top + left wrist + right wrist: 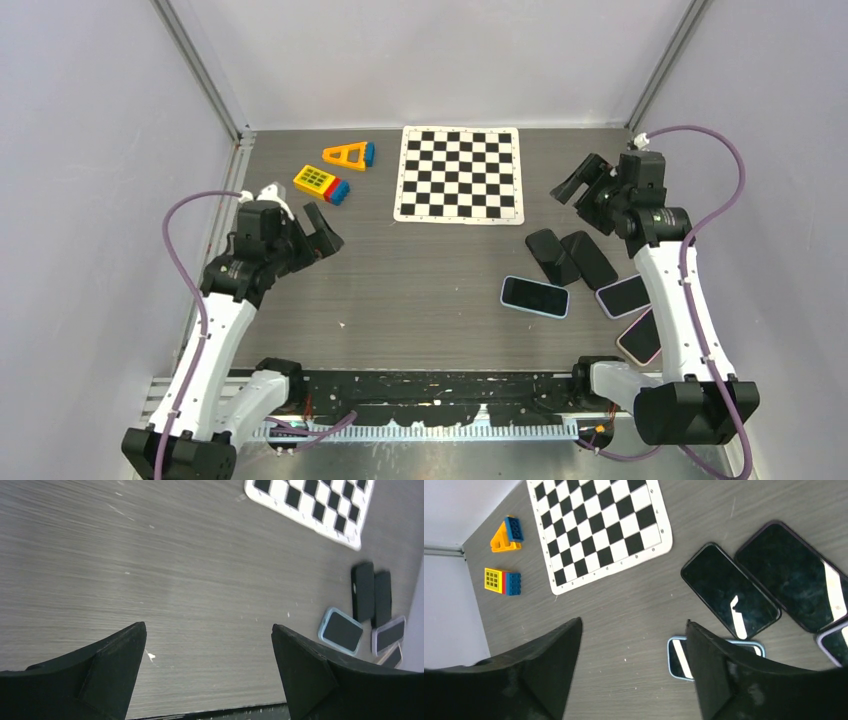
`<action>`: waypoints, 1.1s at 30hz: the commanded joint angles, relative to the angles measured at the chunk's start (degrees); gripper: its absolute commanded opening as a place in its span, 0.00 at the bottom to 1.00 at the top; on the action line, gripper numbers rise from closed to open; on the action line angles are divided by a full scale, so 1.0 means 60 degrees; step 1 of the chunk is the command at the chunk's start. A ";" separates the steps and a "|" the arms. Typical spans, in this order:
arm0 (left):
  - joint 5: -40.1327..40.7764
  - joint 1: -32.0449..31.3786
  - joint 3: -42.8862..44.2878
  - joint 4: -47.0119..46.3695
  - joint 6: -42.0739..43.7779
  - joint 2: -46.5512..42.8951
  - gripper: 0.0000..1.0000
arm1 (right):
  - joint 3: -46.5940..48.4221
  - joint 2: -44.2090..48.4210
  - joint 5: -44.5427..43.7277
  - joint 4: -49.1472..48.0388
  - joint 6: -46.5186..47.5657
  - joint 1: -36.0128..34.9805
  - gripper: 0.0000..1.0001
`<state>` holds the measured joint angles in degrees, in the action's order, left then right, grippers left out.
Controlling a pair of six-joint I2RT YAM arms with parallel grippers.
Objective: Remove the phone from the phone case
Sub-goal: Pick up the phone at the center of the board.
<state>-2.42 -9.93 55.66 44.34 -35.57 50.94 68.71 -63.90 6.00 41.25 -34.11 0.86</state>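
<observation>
A phone in a light blue case (534, 296) lies flat, screen up, right of the table's middle; it also shows in the left wrist view (341, 630) and, partly behind a finger, in the right wrist view (676, 658). My left gripper (303, 214) is open and empty, held above the left side of the table, far from the phone. My right gripper (577, 187) is open and empty, held above the table at the back right, beyond the phones.
Two black phones (570, 256) lie side by side behind the cased one. Two more cased phones (622, 296) lie by the right arm. A checkerboard mat (460, 173) lies at the back middle. Yellow and blue toy blocks (322, 182) sit at the back left.
</observation>
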 commanded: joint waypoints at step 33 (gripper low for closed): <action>-0.4030 0.0044 -0.0956 -0.1565 0.1710 -0.0300 1.00 | -0.5076 -0.0784 -0.2538 -0.1150 -0.1003 0.0166 0.61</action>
<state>-26.61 -9.89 48.49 36.67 -26.22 49.91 39.13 -69.04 -7.60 35.16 -39.51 0.69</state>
